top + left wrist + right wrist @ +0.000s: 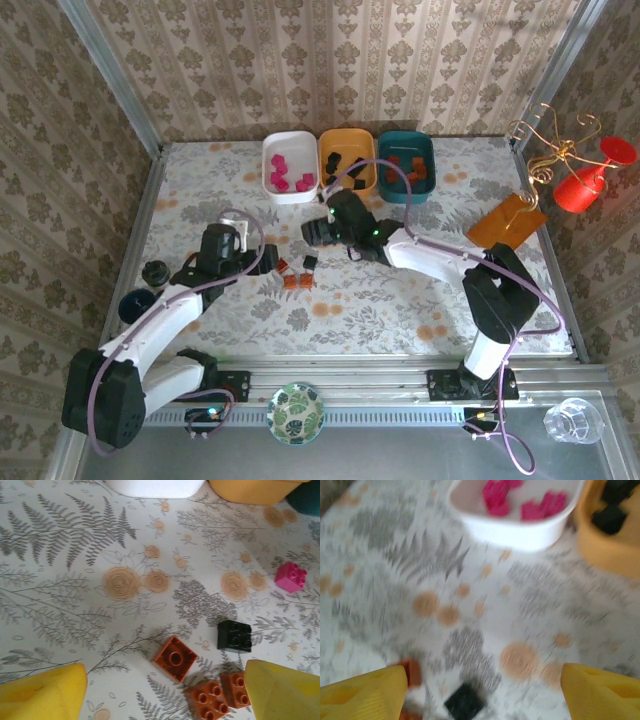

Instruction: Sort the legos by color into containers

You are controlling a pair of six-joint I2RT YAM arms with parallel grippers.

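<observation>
Closing on the 3 brown bricks [207, 699] huddled below my left gripper [162, 692] could pinch 2 at once, or knock the black brick [234, 635] just beside them. My left jaws and my right gripper [480, 690] gape wide, holding and touching nothing; the teal tray [406, 165] sits well apart, far back.

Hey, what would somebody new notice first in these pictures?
The row of trays at the table's far edge: a white tray holding pink bricks, an orange-yellow tray holding black bricks, and a teal tray holding orange-brown ones. Mid-table, loose orange-brown bricks and one black brick lie by the left gripper and right gripper, both open.
</observation>
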